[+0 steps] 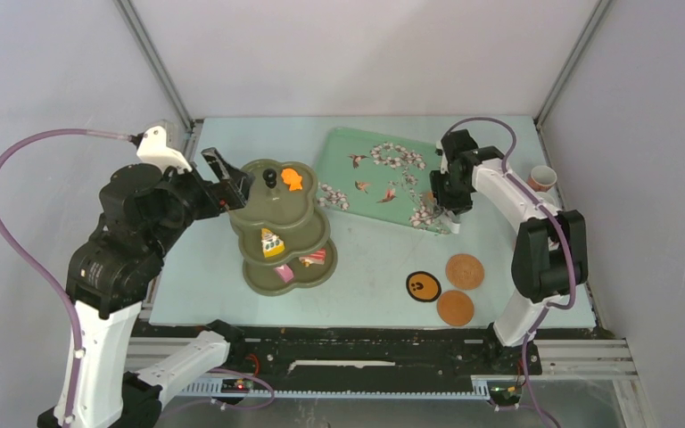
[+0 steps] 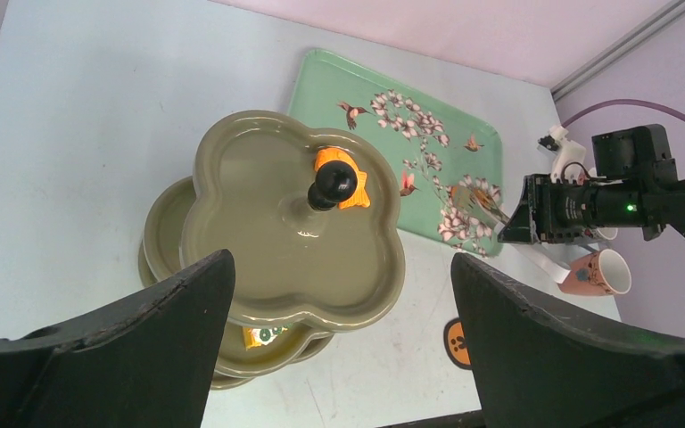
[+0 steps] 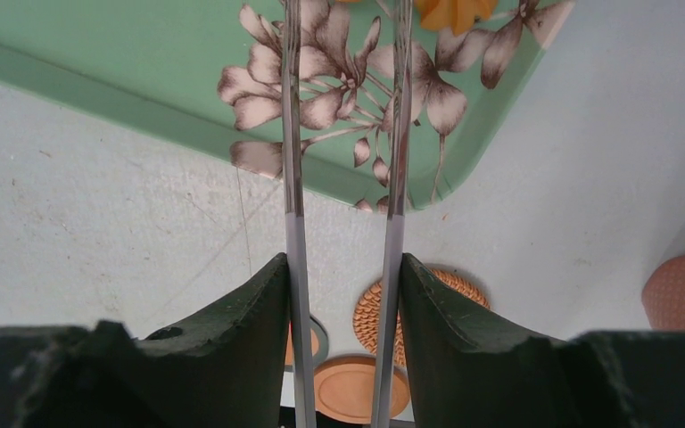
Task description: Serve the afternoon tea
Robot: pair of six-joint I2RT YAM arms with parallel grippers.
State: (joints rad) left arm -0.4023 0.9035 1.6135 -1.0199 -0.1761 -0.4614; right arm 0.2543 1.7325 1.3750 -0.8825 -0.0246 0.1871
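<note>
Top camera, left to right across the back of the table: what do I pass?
First the left pincer, open, then olive three-tier stand, mint floral tray, right pincer shut on the metal tongs, patterned cup.

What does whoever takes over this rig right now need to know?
Left gripper: open, empty, by the top tier of the stand.
Right gripper: shut on the tongs, tips over the tray corner near an orange pastry.
Done: four pastries on the stand, spread over its three tiers.
Left: that tray pastry; the one cup in clear view stands at the far right, not on any of the three coasters.
</note>
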